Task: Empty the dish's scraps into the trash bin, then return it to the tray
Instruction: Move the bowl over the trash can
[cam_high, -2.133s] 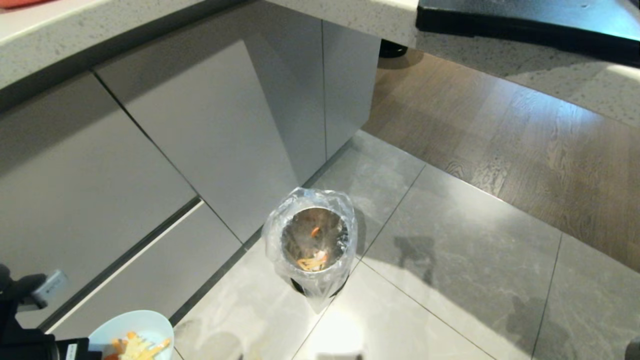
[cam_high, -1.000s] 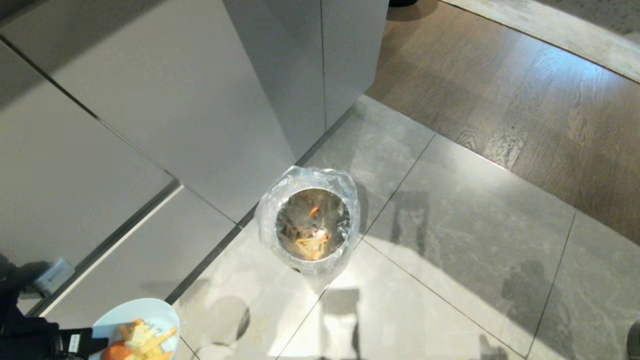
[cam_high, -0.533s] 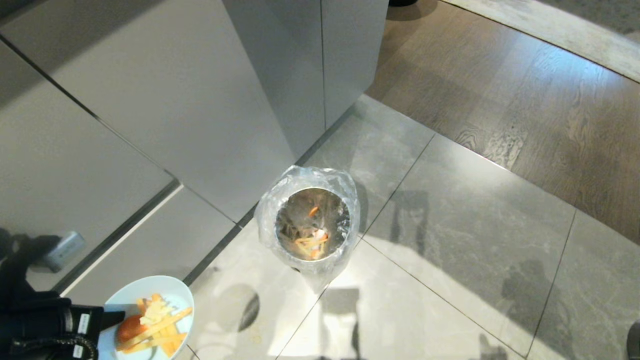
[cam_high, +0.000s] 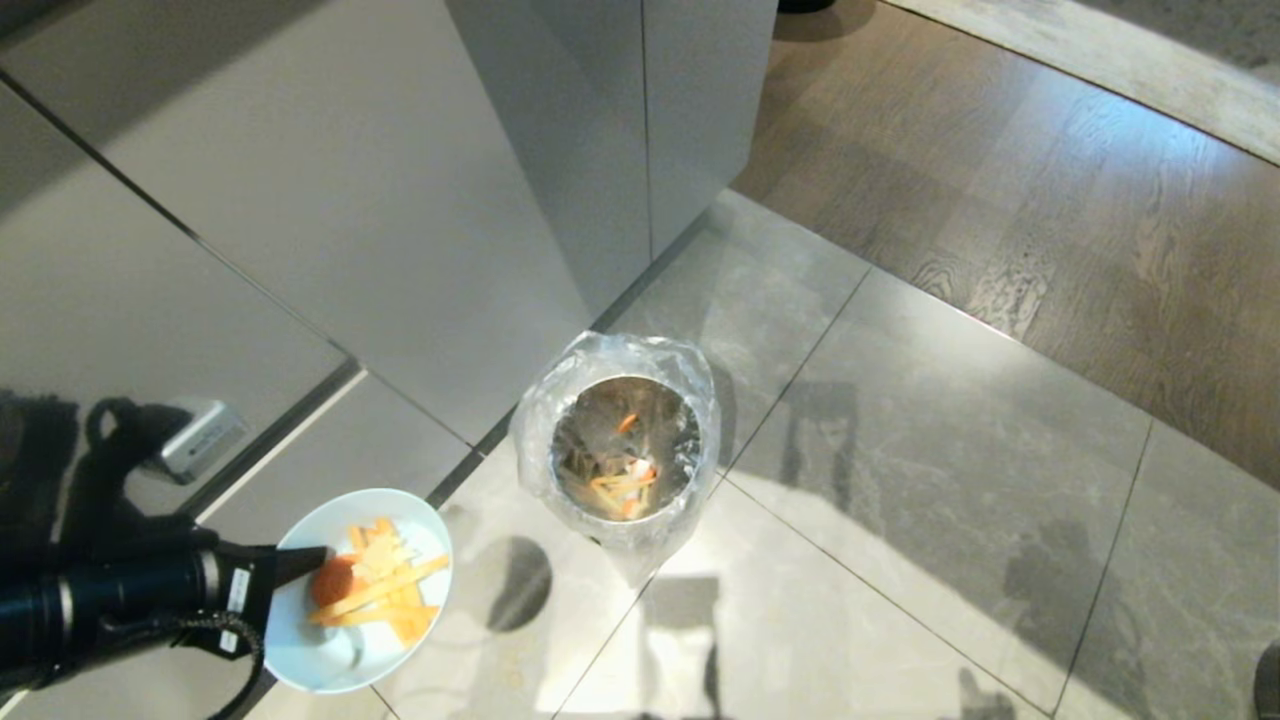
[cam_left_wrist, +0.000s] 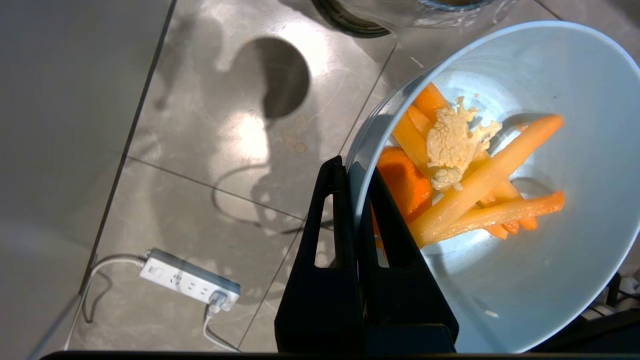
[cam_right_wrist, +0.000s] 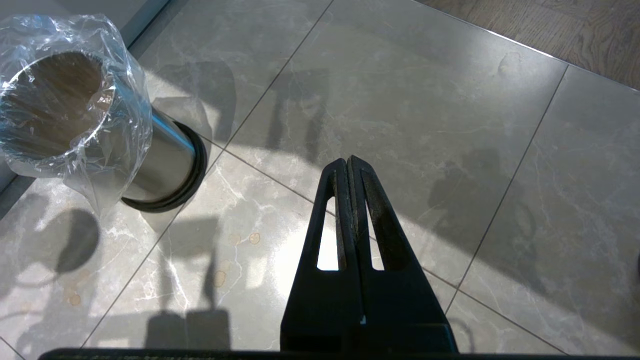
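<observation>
Carrying step: left hand (cam_high: 300, 566) pinches the small pale-blue dish (cam_high: 352, 640) of orange scraps (cam_high: 380, 592); next, reach the bag-lined metal trash bin (cam_high: 618, 400) and tip.

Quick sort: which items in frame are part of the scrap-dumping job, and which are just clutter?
In the job:
- dish, pinched at its rim by the left gripper
- scraps, in the dish
- trash bin, bag-lined, some scraps already inside

Just lying about:
- power strip with its cable on the floor
- right gripper, shut, idle over the tiles
- cabinet fronts
</observation>
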